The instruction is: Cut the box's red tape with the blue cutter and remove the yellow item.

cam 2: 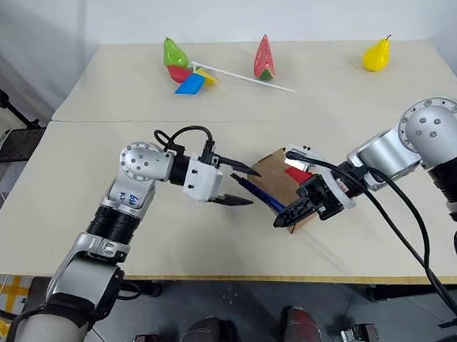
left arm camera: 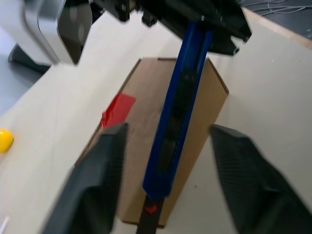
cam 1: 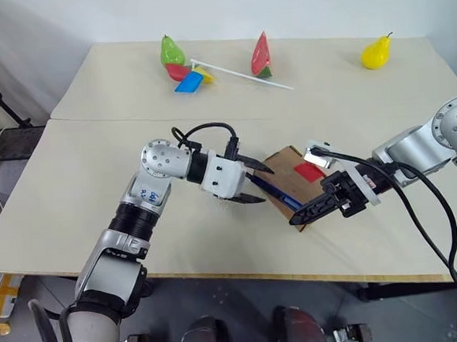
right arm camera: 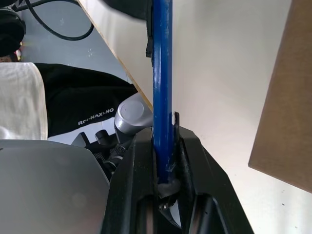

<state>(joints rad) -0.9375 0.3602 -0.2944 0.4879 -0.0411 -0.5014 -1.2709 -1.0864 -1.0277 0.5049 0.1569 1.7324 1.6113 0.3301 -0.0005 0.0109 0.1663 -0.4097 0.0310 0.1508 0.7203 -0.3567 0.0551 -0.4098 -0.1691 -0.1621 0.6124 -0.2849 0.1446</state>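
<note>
Green pear toy [cam 1: 171,50]: stands at the far left of the table [cam 1: 95,181], well away from both arms.
Pinwheel [cam 1: 193,77]: lies just beside the green pear, its white stick running off to the right across the tabletop.
Left gripper [cam 1: 253,183]: reaches in from the left, pointing to the right and slightly down; its two black fingers [left arm camera: 100,180] stand apart, spread on either side of the cutter's free end and the near end of the carton. In the left wrist view a gap shows between each finger and the blue stick, so they pinch nothing; I can't tell if either finger brushes the cardboard.
Blue cutter [cam 1: 276,192]: a slim dark-blue stick lying slantwise over the carton's top face, one end toward the left gripper, the other clamped in the right gripper.
Box [cam 1: 286,174]: a small brown carton resting on the table near the front edge, between the two grippers, its flaps closed.
Red tape [cam 1: 308,171]: a small red patch on the carton's top face, on the side nearer the right arm, just beside the cutter.
Watermelon slice toy [cam 1: 261,56]: stands upright at the far edge, about mid-table.
Right gripper [cam 1: 311,209]: comes in from the right, angled downward toward the left; its fingers [right arm camera: 131,185] are pressed together on the butt end of the cutter, which stands out straight between them in the right wrist view.
Yellow pear toy [cam 1: 376,52]: sits alone at the far right corner.
</note>
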